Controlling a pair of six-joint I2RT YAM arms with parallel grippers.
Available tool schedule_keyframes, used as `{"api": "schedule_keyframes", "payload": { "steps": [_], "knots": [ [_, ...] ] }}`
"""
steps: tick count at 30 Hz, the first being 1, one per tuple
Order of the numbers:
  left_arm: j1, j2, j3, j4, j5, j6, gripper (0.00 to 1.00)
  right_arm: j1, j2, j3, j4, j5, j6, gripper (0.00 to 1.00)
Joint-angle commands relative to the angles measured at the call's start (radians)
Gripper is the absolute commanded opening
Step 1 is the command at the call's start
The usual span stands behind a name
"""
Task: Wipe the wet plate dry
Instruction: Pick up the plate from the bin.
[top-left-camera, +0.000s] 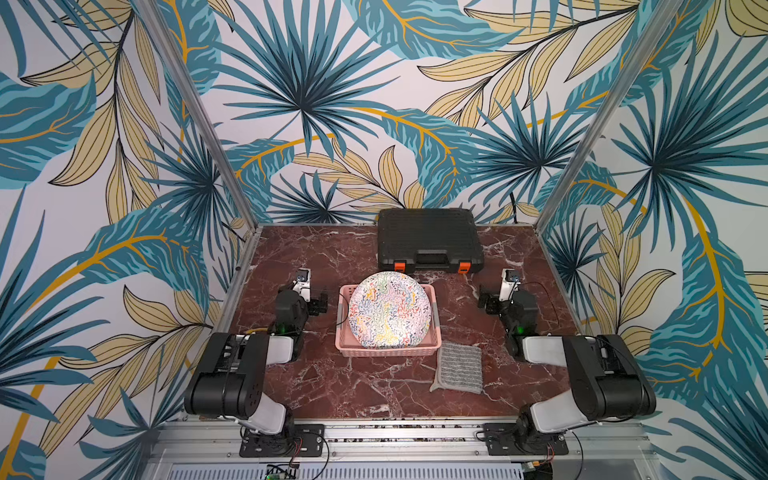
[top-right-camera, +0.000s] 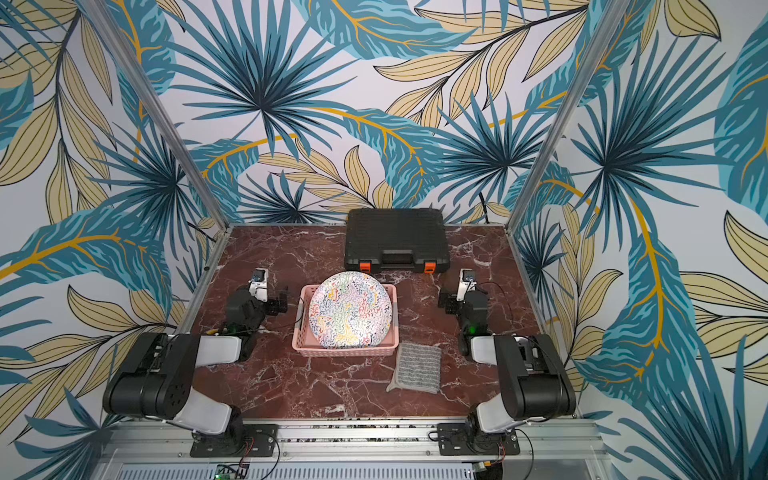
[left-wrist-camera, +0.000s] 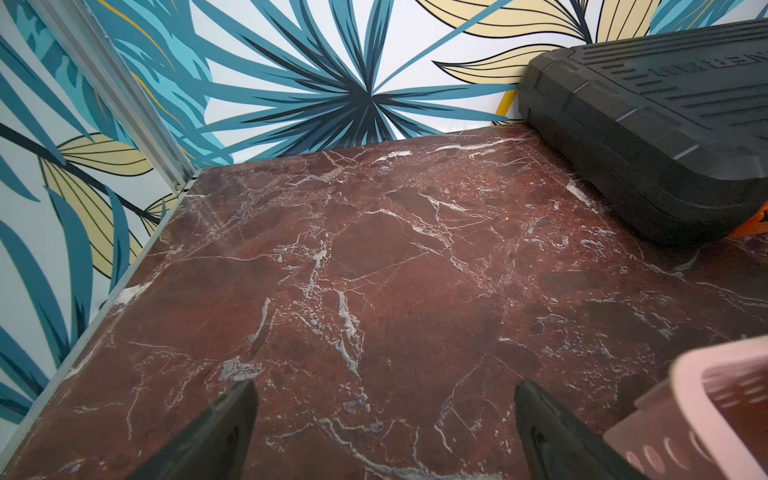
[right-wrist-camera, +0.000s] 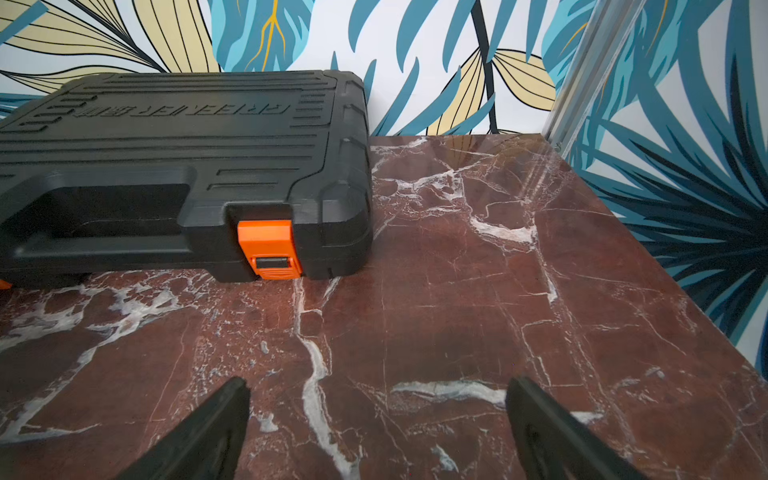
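The plate (top-left-camera: 389, 309), patterned in many colours, leans tilted in the pink basket (top-left-camera: 388, 353) at the middle of the table (top-left-camera: 332, 386). Its far edge rises above the basket's far rim. A grey striped cloth (top-left-camera: 459, 368) lies flat on the table just beside the basket's near right corner. A black case (top-left-camera: 430, 237) with orange latches sits behind the basket, against the back wall. The left tool (left-wrist-camera: 384, 390) is to the basket's left and the right tool (right-wrist-camera: 378, 388) to its right, both apart from it. Each is spread wide and holds nothing.
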Motion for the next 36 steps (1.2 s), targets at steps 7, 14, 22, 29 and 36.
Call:
{"api": "schedule_keyframes", "payload": {
  "steps": [7,14,22,29,36],
  "knots": [
    [-0.005,-0.012,0.011,-0.001,-0.007,-0.004,1.00,0.005,-0.004,0.009,-0.015,-0.007,-0.013,0.99],
    [-0.005,-0.012,0.011,-0.001,-0.006,-0.003,1.00,0.005,-0.004,0.010,-0.015,-0.008,-0.013,1.00],
    [-0.011,-0.028,0.016,-0.005,0.010,0.016,1.00,0.004,-0.004,0.009,-0.013,-0.008,-0.011,1.00],
    [-0.014,-0.243,0.335,-0.770,0.115,0.101,1.00,0.014,-0.311,0.164,-0.623,0.154,0.187,0.99],
    [-0.061,-0.316,0.583,-1.399,0.387,0.267,1.00,-0.005,-0.372,0.298,-0.871,-0.043,0.659,1.00]
  ]
}}
